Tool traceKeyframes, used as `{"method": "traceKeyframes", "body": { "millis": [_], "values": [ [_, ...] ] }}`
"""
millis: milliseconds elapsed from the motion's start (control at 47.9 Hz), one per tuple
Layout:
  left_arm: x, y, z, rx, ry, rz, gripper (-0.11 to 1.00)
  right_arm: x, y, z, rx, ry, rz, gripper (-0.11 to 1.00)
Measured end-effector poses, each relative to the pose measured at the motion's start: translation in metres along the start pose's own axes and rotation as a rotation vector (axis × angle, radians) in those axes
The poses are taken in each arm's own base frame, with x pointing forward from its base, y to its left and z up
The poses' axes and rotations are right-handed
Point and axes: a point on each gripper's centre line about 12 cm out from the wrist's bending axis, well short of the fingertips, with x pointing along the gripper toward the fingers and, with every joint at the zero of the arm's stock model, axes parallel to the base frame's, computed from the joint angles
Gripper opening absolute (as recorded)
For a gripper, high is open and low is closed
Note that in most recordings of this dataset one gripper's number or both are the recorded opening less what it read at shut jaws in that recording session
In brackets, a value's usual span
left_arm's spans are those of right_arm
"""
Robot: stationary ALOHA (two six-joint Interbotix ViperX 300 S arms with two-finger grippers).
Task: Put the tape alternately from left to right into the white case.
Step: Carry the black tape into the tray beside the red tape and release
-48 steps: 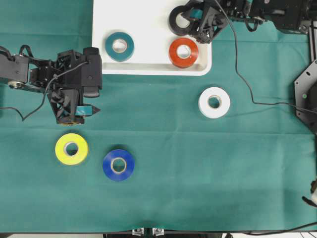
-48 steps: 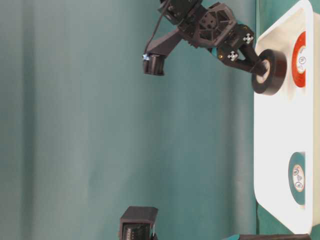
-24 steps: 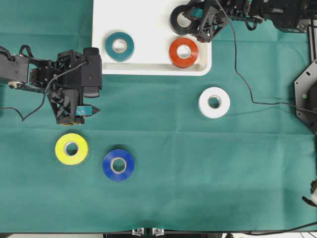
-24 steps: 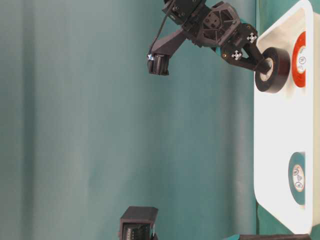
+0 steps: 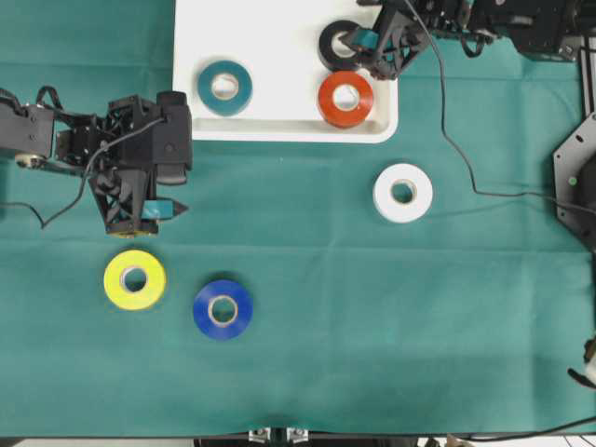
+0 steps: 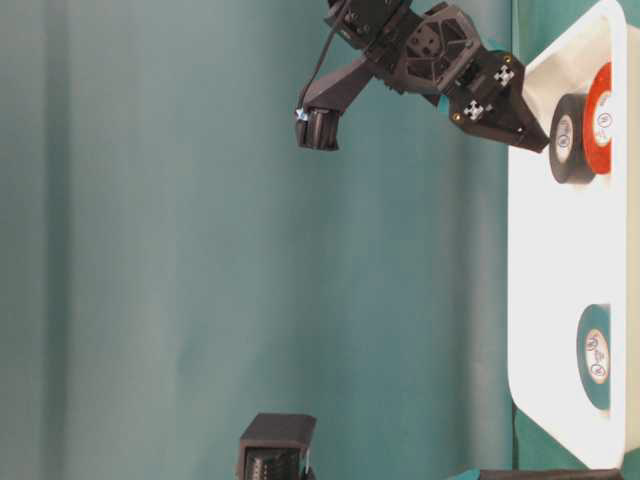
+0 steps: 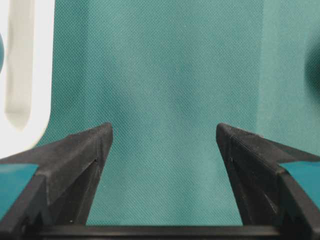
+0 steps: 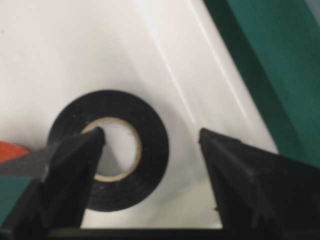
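The white case [image 5: 279,130] lies at the top of the overhead view and holds three rolls of tape: teal [image 5: 224,86], red [image 5: 345,99] and black [image 5: 337,45]. My right gripper [image 5: 361,44] hangs open just over the black tape [image 8: 107,157]. One fingertip [image 8: 95,137] is over its core and the other is outside the roll. White tape [image 5: 402,193], yellow tape [image 5: 135,279] and blue tape [image 5: 223,309] lie on the green cloth. My left gripper [image 5: 158,207] is open and empty above the cloth, just above the yellow tape.
The case's low rim [image 7: 20,75] shows at the left of the left wrist view. A black cable [image 5: 447,130] runs over the cloth right of the case. A black bracket [image 5: 573,177] stands at the right edge.
My right gripper has opened and let go of the black tape, which now lies in the case beside the red roll. The left arm has not moved.
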Motion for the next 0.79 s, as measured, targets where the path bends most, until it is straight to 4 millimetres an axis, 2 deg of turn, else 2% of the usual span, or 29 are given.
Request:
{"method": "traceKeyframes", "body": {
  "millis": [439,585,793],
  "values": [
    [0.000,-0.001,0.000,0.002,0.002,-0.003,0.84,-0.002,0.003,0.001,0.000,-0.006,0.006,0.82],
    [0.000,-0.003,-0.001,0.006,0.002,-0.006,0.84,-0.016,0.022,0.007,-0.034,-0.039,0.044,0.82],
    [0.000,-0.003,-0.001,0.006,0.002,-0.006,0.84,-0.045,0.064,0.005,-0.114,-0.083,0.138,0.82]
  ]
}}
